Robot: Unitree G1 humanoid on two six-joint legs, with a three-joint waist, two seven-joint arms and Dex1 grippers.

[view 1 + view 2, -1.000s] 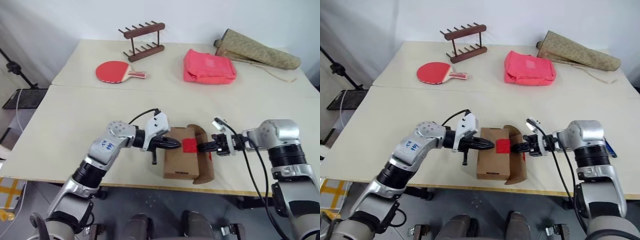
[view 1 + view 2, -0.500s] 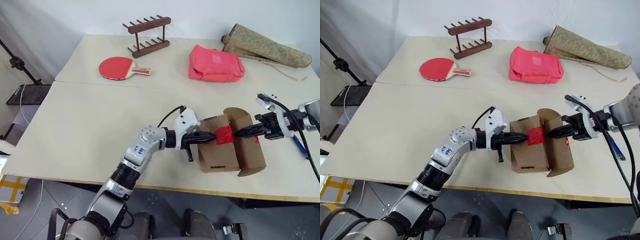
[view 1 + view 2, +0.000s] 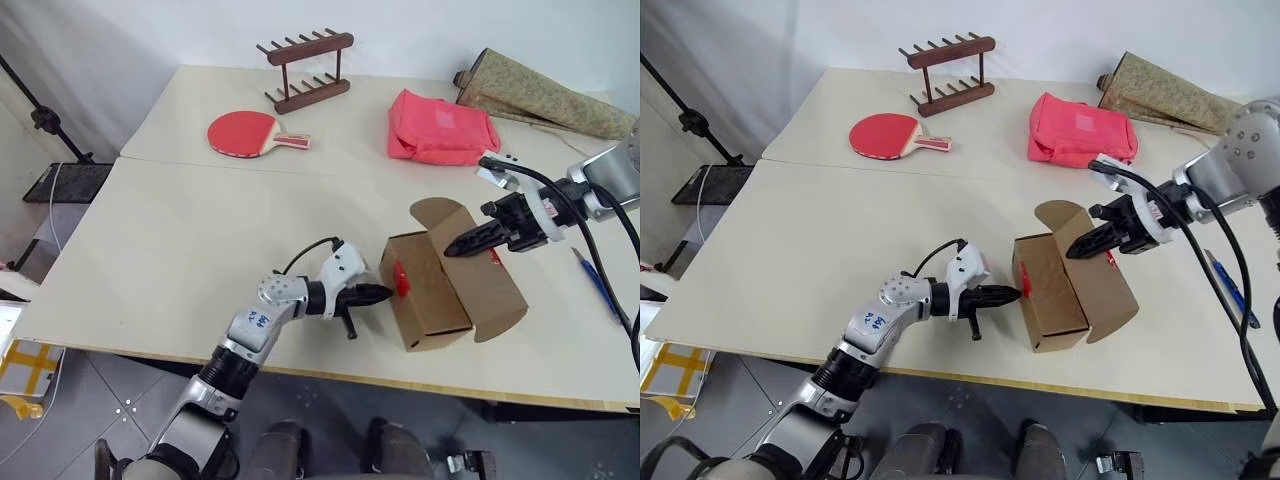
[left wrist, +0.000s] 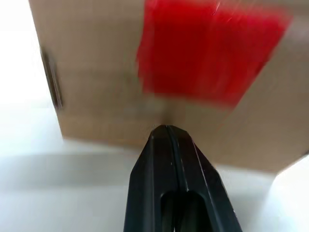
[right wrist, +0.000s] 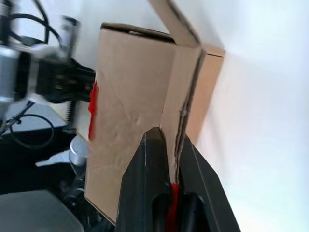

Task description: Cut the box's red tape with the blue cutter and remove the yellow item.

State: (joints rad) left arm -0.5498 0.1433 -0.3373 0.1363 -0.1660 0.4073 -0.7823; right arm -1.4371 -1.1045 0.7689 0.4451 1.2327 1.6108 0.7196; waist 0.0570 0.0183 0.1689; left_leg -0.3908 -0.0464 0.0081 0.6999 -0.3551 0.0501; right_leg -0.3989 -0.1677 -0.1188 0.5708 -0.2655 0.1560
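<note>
**Flap's up, tape's split, cutter parked off to the side**

Hauled way higher than a second ago: flap lid of the box, pulled up and back by the right gripper, with fingers pinched tight on the cardboard edge. Tore the red tape off that flap along the way, leaving most of it stuck on the box's front wall plus a red scrap right at the pinched edge. Dropped the left gripper a touch as well, now with fingers pressed together and nosed up to the front wall just under the tape.

Reads like a brace-and-peel setup. Pushing from the left to stop the box skating across the counter, pulling from the right to keep the lid open. Worth noting the blue cutter too, lying flat on the counter out to the right, well apart from both grippers. So probably not in play for this split, just guessing though.

Hard to make out:
- Box interior, screened by the walls and the raised lid, so no way of checking the contents, yellow item included.
- Real contact between the left fingertips and the cardboard. Looks touching, can't swear to it.

Further back and well clear of all this: red paddle, pink pouch, wooden rack.
</note>
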